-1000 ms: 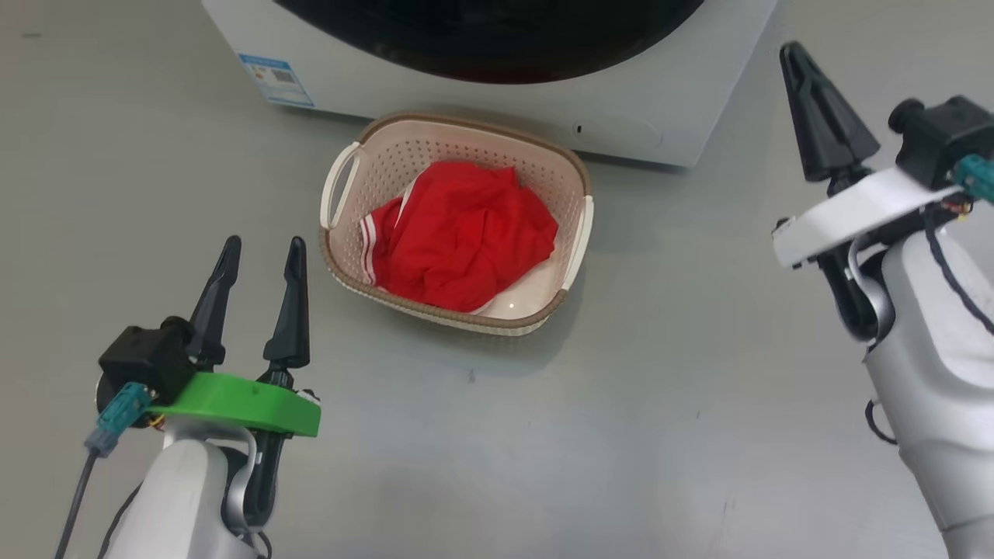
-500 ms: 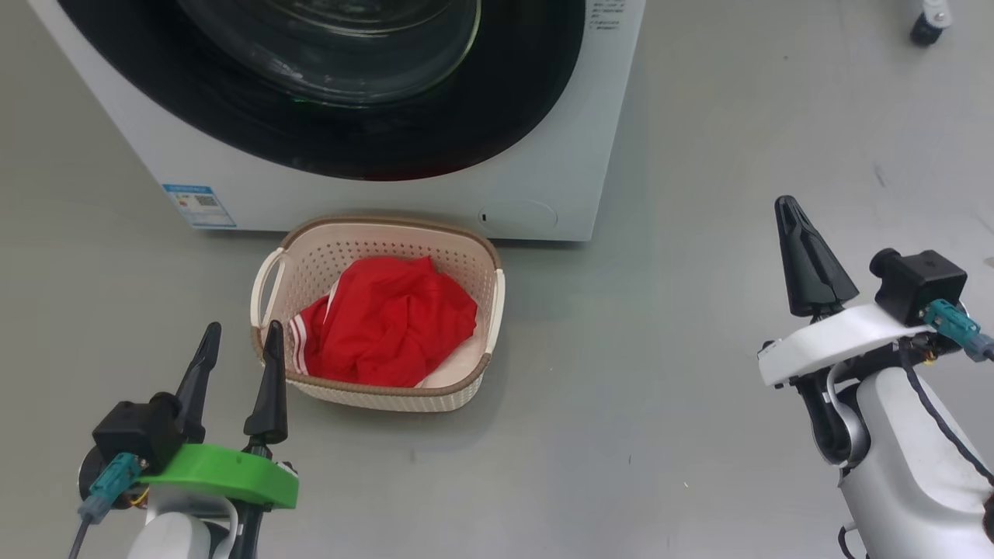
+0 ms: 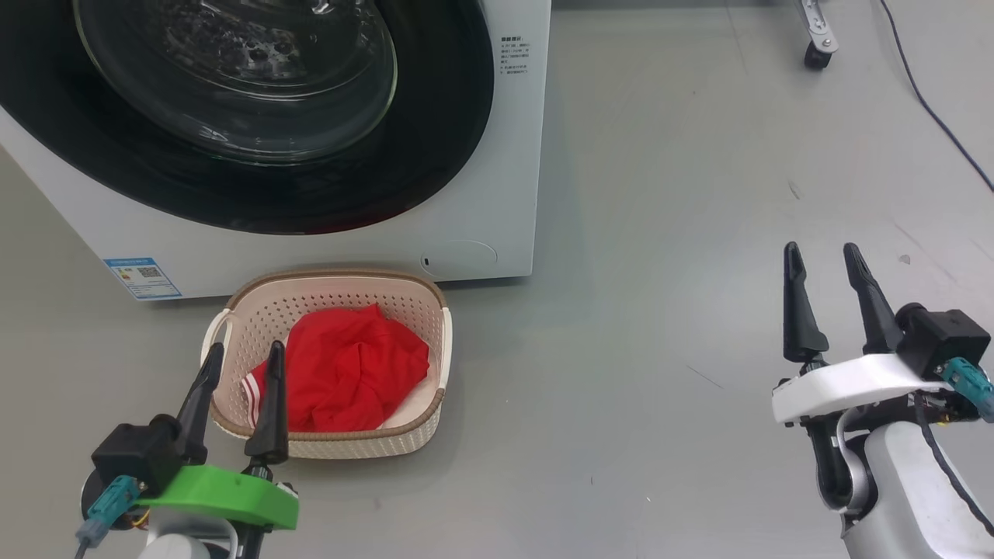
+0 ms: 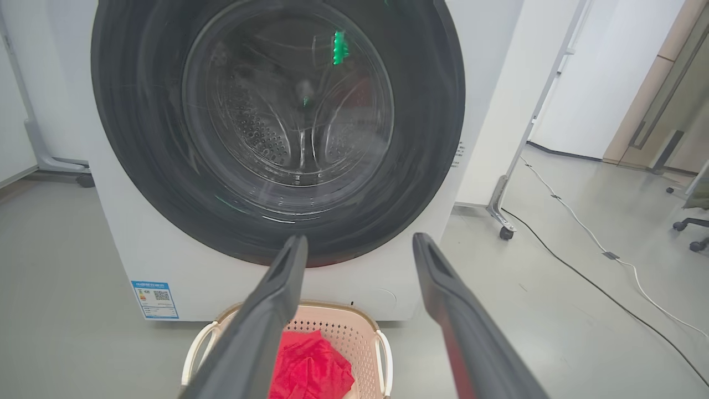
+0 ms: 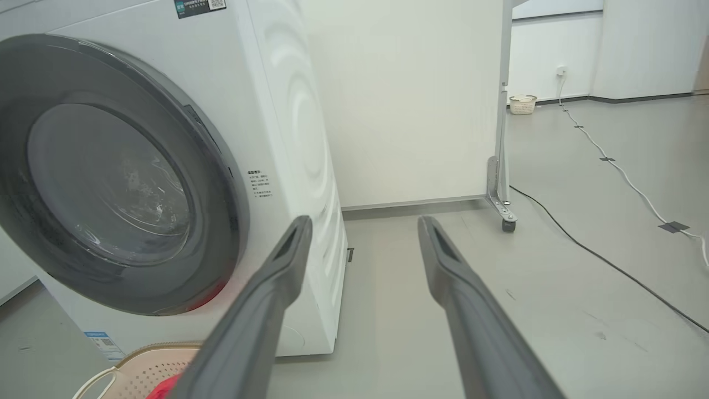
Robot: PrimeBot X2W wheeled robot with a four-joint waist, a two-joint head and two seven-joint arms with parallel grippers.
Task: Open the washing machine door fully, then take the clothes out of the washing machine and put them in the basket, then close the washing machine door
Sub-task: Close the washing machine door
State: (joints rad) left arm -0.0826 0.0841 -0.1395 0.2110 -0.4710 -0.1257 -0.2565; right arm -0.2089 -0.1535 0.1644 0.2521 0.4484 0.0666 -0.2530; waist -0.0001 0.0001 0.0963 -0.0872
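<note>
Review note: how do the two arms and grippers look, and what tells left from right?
Both grippers have two long, tapering dark fingers. The left gripper sits on a bright green plate, the right gripper on a white plate. Each carries a black block with a teal connector and cable, above a pale silver-white forearm.

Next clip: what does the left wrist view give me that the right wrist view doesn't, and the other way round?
Left wrist view: the washing machine door head-on, the drum behind its glass, and the clothes lying in the basket, framed by the open left gripper. Right wrist view: the washing machine's side panel and a bin by the far wall, past the open right gripper. Both: the door shut, the basket's rim with some red, a wheeled stand leg, a floor cable.
</note>
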